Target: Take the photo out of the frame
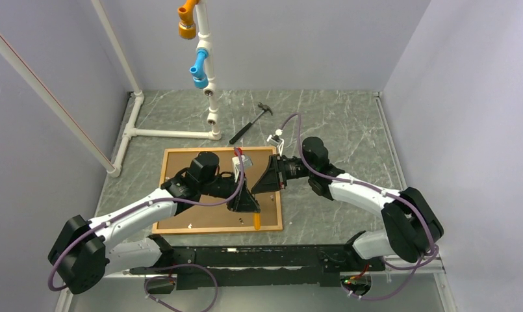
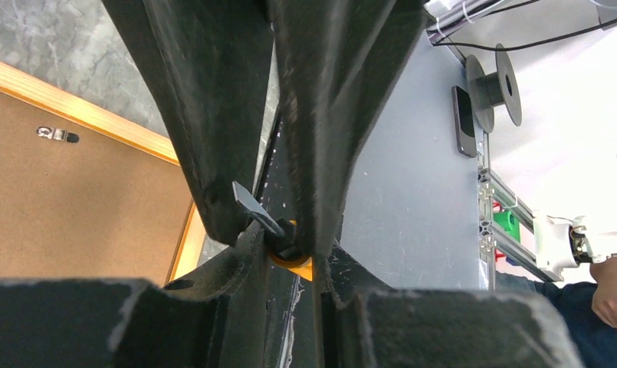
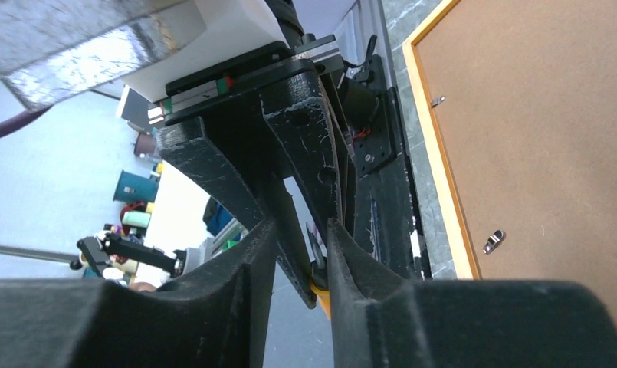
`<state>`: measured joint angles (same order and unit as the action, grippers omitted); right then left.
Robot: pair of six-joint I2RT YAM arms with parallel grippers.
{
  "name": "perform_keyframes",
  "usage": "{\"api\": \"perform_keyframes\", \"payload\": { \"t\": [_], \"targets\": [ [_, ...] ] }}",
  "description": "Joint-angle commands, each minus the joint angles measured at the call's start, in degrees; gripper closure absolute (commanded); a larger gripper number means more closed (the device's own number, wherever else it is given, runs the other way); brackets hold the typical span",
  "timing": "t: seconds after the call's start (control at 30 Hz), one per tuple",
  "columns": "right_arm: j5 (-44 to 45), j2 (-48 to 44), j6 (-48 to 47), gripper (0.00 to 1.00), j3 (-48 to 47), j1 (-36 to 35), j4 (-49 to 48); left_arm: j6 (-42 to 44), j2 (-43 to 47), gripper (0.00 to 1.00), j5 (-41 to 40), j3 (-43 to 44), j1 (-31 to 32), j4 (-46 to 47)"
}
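Here, out in front of the arm bases, the left gripper (image 2: 290, 264) and the right gripper (image 3: 299, 239) meet tip to tip above the near edge of the frame (image 1: 200, 229). A small orange piece (image 1: 256, 222) shows at their tips. Each pair of fingers stands close together, and I cannot tell whether either grips anything. The photo (image 1: 187, 170) lies face down inside the frame on the table (image 1: 336, 130), brown back up. Beyond it lie a hammer (image 1: 251, 123) and a white pipe stand (image 1: 171, 133).
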<state>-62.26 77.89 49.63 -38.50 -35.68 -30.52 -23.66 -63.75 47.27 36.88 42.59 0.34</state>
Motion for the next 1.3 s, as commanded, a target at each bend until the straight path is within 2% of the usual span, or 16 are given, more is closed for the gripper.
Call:
{"api": "perform_keyframes", "payload": {
  "t": [0.0,0.2,0.3,0.43,0.5,0.6,0.7,0.73,0.9,1.0,1.13,1.27],
  "targets": [
    [-2.4,1.1,-1.0,0.72,-0.4,-1.5,-3.7,0.1,-0.1,1.0,2.9,0.3,0.3,3.8],
    [-3.5,3.5,5.4,0.81,1.7,-2.3,-14.4,-0.2,0.8,1.0,2.4,0.2,0.3,3.5],
    [-3.3,4.3,6.7,1.0,1.8,-2.8,-16.4,-0.9,1.2,1.0,1.5,-0.1,0.4,3.8],
    [-0.7,3.9,8.9,1.0,3.1,-2.6,-19.7,-2.1,2.7,1.0,-0.4,-0.7,0.3,3.8],
    [2.4,3.0,8.7,1.0,3.7,-2.6,-19.1,-4.0,4.7,0.92,-2.9,-1.6,0.3,4.1],
    [6.6,2.6,11.5,1.0,5.1,-2.5,-21.9,-7.0,9.0,0.58,-8.1,-3.7,0.2,4.8],
    [10.1,4.0,16.8,1.0,6.4,-2.2,-27.3,-9.7,13.8,0.33,-13.8,-6.6,0.2,5.4],
    [11.3,4.8,18.9,1.0,6.7,-2.0,-29.5,-10.4,15.7,0.29,-15.6,-7.4,0.2,5.6],
    [18.0,10.8,29.9,1.0,8.8,-1.7,-41.3,-14.3,24.0,0.24,-27.5,-9.4,0.3,0.1],
    [20.9,13.9,33.1,1.0,8.8,-1.6,-43.4,-17.7,27.8,0.22,-32.3,-10.6,0.2,-4.2],
    [23.3,16.5,34.4,1.0,8.6,-1.5,-44.6,-20.1,30.5,0.1,-32.8,-12.4,0.3,-4.3],
    [26.0,16.7,35.4,1.0,8.6,-1.5,-44.7,-19.9,30.9,0.07,-33.8,-12.6,0.3,-7.0]
  ]
}}
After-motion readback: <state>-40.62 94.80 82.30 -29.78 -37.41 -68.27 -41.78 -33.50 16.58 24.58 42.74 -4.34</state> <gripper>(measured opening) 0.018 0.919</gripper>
